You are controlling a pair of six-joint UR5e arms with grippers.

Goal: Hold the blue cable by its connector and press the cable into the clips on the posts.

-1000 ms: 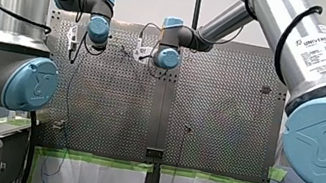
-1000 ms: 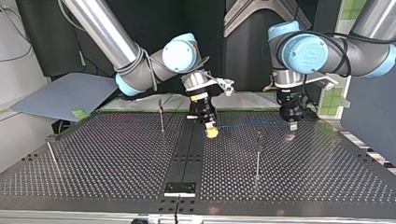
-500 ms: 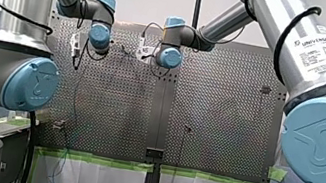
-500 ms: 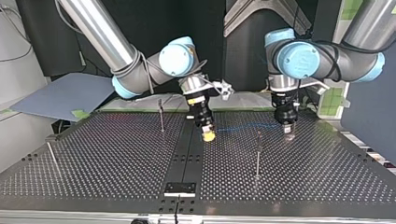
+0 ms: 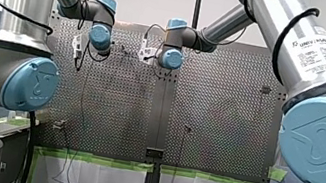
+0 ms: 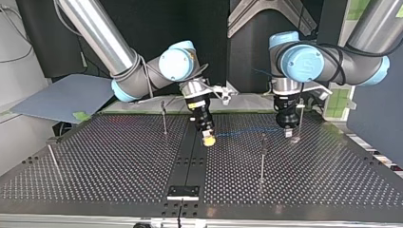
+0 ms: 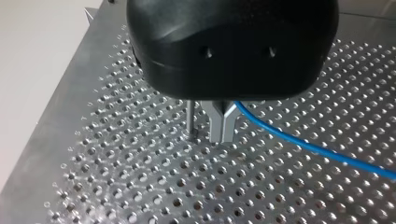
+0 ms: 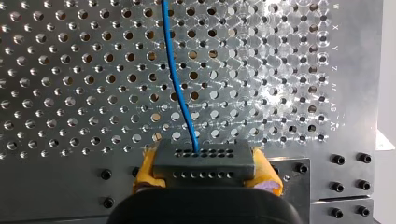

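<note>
Where the cable lies: the cable (image 6: 247, 130), thin and blue, spans the gap between our two grippers just above the table (image 6: 119, 161), on the arms' side of it in the top view. In the front view it drops from our left arm toward the table's near edge.
What our right gripper holds: our right gripper (image 6: 207, 139) is clamped on the connector (image 8: 203, 161), a dark block with rows of small holes, between yellow pads (image 8: 147, 164). The cable leaves the block and runs straight ahead.
What our left gripper holds: our left gripper (image 7: 222, 125) has its metal fingers closed together, and the cable comes out at their side. We judge that it pinches the cable further along.
Nearest post: a thin post (image 7: 190, 119) stands just beside the left fingers. Its top, and any clip on it, is hidden under the gripper's body.
Other posts: the other posts (image 6: 164, 116) stand elsewhere on the table in the top view. We cannot tell that the cable is seated in any of them.
Step in hand: we judge that the span is set up for the first clip, with no pressing done yet.
Next move calls for: placing the taut span over the clip of the nearest post and pressing down gently, with neither grip slipping.
</note>
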